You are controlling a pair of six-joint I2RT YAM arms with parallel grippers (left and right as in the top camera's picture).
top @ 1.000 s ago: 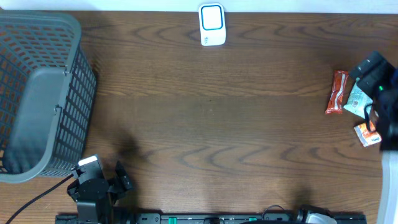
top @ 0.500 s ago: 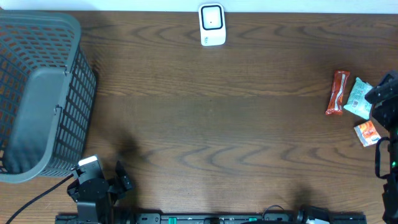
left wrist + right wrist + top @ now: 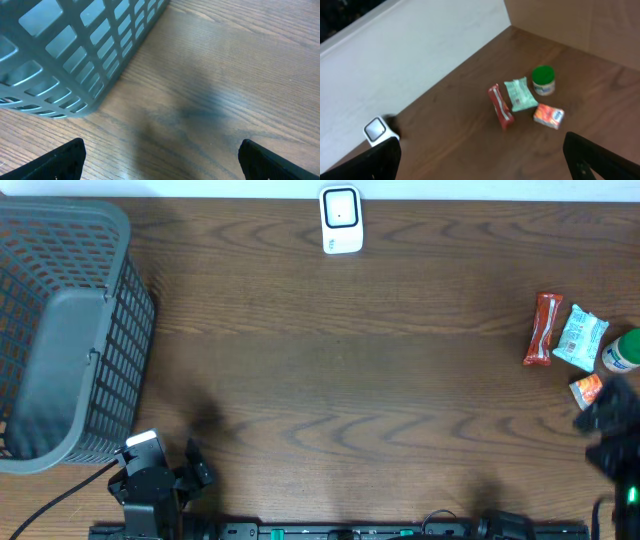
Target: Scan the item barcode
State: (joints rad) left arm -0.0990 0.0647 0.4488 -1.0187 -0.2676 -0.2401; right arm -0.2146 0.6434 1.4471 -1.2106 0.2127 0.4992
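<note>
Dark wooden table (image 3: pixel 330 380) is seen with a long red wrapper (image 3: pixel 543 329), pale green packet (image 3: pixel 580 338), green-capped jar (image 3: pixel 622 352) and orange pouch (image 3: pixel 588 391) clustered at its right edge, just beyond the empty right gripper (image 3: pixel 480 165), jaws spread wide; the left gripper (image 3: pixel 160 162), jaws likewise parted, is parked well away by a grey plastic basket (image 3: pixel 125 350).

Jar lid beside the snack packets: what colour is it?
Green. The jar lid shows best in the right wrist view.

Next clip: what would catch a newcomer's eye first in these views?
The big grey mesh basket fills the left side. At the far right lies a small cluster: a red bar, green-white packet, green-lidded jar and orange packet. A white scanner sits alone at the far edge, centre.
</note>
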